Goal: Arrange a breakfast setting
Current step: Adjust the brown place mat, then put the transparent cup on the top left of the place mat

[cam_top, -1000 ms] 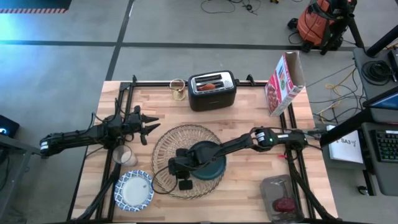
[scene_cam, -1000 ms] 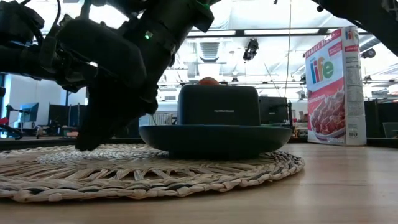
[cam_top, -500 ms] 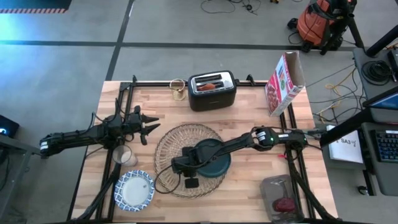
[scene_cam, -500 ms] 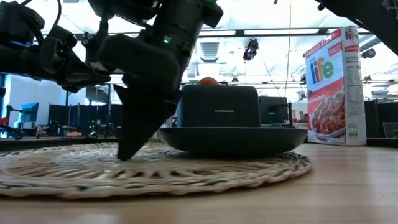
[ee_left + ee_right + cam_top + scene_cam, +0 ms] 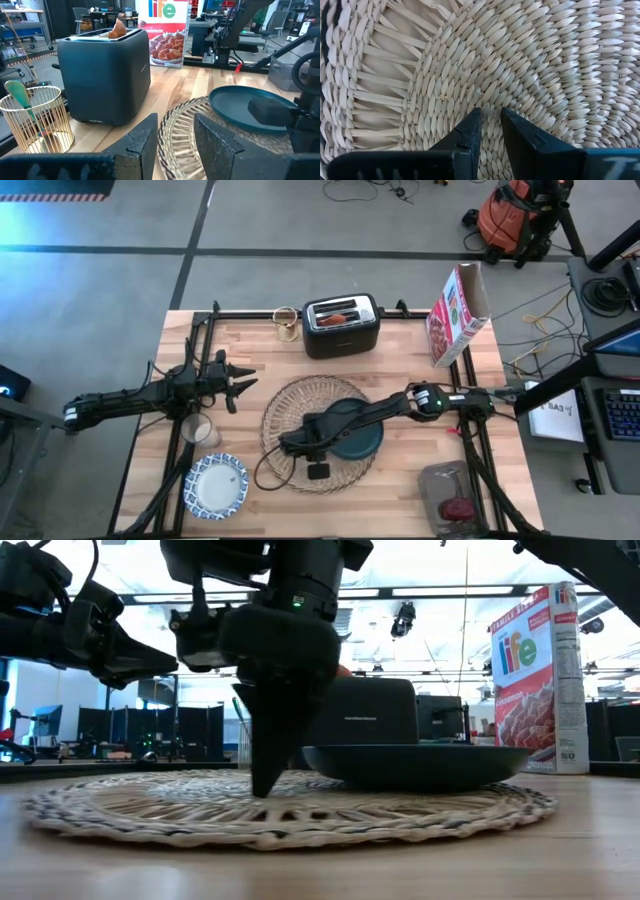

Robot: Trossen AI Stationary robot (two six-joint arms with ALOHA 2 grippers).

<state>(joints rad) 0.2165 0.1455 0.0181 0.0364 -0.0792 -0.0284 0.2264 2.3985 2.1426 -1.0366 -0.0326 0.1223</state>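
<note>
"Life" on cereal box [image 5: 539,680]
</note>
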